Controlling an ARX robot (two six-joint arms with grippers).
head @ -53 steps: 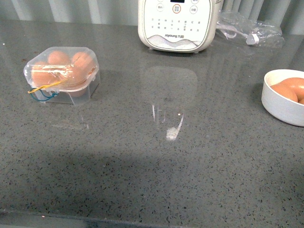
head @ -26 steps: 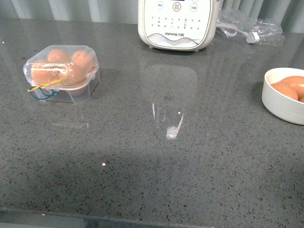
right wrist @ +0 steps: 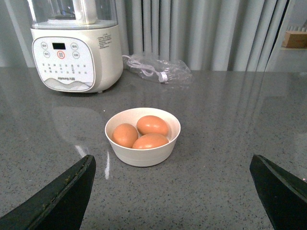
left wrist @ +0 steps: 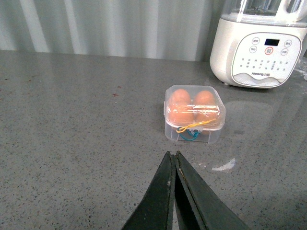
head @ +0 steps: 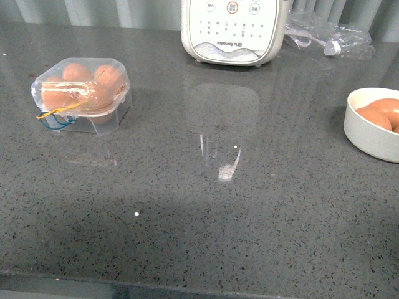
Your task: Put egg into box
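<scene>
- We judge the task to be near its end or between rounds: the small clear plastic four-cell egg box (head: 81, 95) sits on the far left of the grey speckled stone counter (head: 206, 212) with its domed lid down and thin yellow and blue bands (left wrist: 192, 131) across its near side.
- Through the lid we see smooth orange-brown eggs (left wrist: 182, 115) filling the cells that face us; we cannot tell whether all four cells are full.
- Three more brown eggs (right wrist: 144, 133) lie touching one another in the round white bowl (right wrist: 143, 154) at the right edge of the counter, well apart from the box, so if another egg is wanted, it would come from there and the lid would first have to be opened.
- Our left gripper (left wrist: 175, 158) has its two dark fingers pressed together with nothing between them, pointing at the box from the near side and clear of it.
- Our right gripper (right wrist: 172, 191) is spread wide, its fingers at either side of the wrist view, the bowl lying beyond and between them, untouched.
- Room to move is generous: the middle of the counter between box and bowl holds only reflections.
- The large white appliance with buttons (head: 234, 28) and a crumpled clear plastic bag (head: 327, 34) stand along the far edge.
- The near counter edge runs across the bottom of the front view.
</scene>
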